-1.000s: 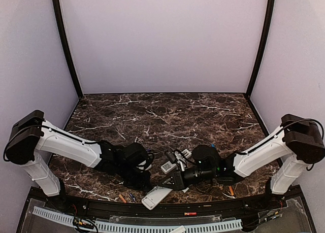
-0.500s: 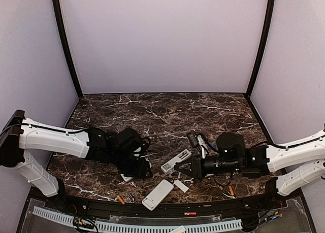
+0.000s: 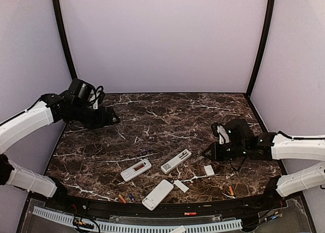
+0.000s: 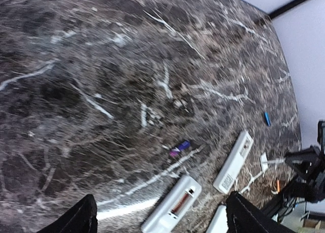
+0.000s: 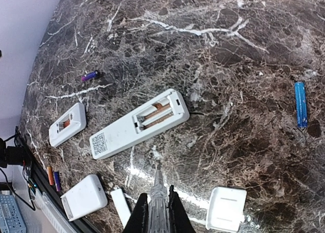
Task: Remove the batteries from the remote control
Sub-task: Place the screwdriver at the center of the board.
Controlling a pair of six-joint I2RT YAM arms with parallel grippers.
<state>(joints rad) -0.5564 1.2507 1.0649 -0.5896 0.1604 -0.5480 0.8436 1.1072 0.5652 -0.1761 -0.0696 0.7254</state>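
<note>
The left hand (image 3: 108, 118) hangs high over the far left of the desk (image 3: 167, 116), its fingers (image 4: 81, 218) spread wide and holding nothing. The batteries are tiny thin cylinders, and eight can be counted: five loose and three sitting in remotes. At the near edge an orange battery (image 3: 122, 198) and a purple-blue battery (image 3: 131, 197) lie just beside each other. Next comes the short remote (image 3: 136, 170), its compartment open with one orange cell (image 3: 138, 167) inside. Behind it a purple battery (image 5: 90, 76) lies alone on the desk. The plain remote (image 3: 157, 194) lies near the front edge; its compartment cannot be seen. The long remote (image 3: 176, 161), third of three, lies open with a coppery pair (image 5: 157, 113) side by side in its bay. There are two white covers: a narrow cover (image 3: 181, 186) just beside the plain remote and a square cover (image 3: 208, 170) farther right. The right hand (image 3: 202, 156) sits low, its fingers closed on a thin pointed tool, pointing at the long remote but apart from it. A blue battery (image 5: 300, 104) lies toward the back right, and a second orange battery (image 3: 231, 191) lies at the near right edge.
</note>
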